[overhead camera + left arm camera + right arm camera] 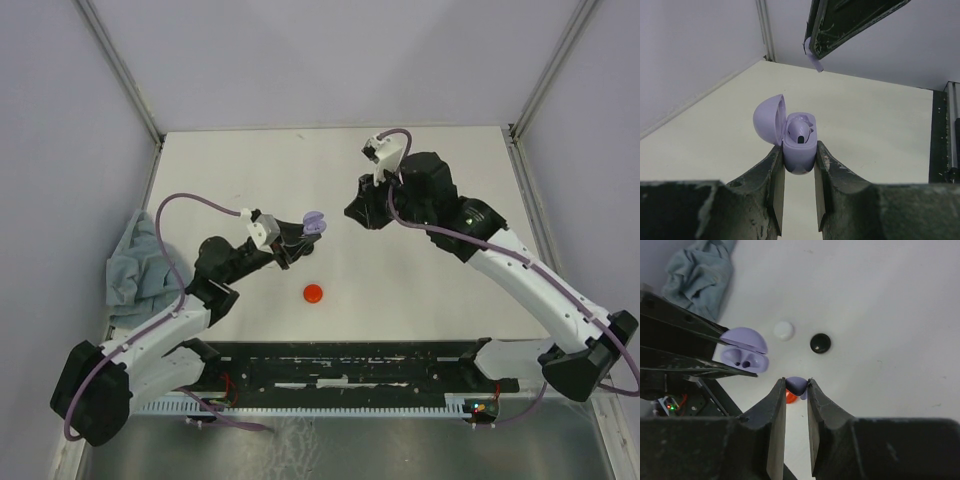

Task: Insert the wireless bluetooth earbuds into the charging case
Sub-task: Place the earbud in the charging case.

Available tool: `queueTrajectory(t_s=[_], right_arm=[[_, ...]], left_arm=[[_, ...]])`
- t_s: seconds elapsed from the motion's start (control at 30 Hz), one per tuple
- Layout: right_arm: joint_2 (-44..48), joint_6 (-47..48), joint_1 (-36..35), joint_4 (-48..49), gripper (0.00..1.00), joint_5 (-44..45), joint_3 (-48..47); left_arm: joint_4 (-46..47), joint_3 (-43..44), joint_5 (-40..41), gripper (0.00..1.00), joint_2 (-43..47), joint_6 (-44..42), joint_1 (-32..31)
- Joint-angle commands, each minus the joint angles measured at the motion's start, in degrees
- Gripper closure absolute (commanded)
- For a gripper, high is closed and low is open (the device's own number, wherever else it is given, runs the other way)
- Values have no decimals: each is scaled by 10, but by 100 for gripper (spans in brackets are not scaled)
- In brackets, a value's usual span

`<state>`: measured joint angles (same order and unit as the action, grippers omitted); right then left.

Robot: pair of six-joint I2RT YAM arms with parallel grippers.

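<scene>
left arm and right arm angled inward, jaws pinched nearly shut.

The left arm and right arm wear white shells over black joints; lavender cables loop to white wrist cameras; scuffed black tool fingers.

1. four round cases: a lavender case, a red case, a white case and a black case (the last two show whole only in the right wrist view).
2. one lavender earbud in plain sight.
3. one grey cloth.
4. two grippers: the left gripper and the right gripper.
</scene>
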<state>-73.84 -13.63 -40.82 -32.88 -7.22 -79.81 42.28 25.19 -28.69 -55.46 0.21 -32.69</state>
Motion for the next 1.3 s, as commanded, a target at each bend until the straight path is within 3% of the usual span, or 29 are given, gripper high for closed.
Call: queueTrajectory(t_s=[0.0,0.3,0.67,1.03,1.27], right_arm=[[44,-52,-5,132,77,-78,32],[45,-101,-13,247,77,-137,79],[29,-112,-25,263,77,-168,87],[40,-84,-27,241,77,-133,109],[37,-90,-28,273,76,-190,116]], left_arm=[[69,21,-31,97,-12,36,2],[115,26,-56,97,-27,81,2],[134,35,-50,97,-35,100,3],[148,40,-49,97,-35,118,2],[136,47,-28,97,-41,129,2]])
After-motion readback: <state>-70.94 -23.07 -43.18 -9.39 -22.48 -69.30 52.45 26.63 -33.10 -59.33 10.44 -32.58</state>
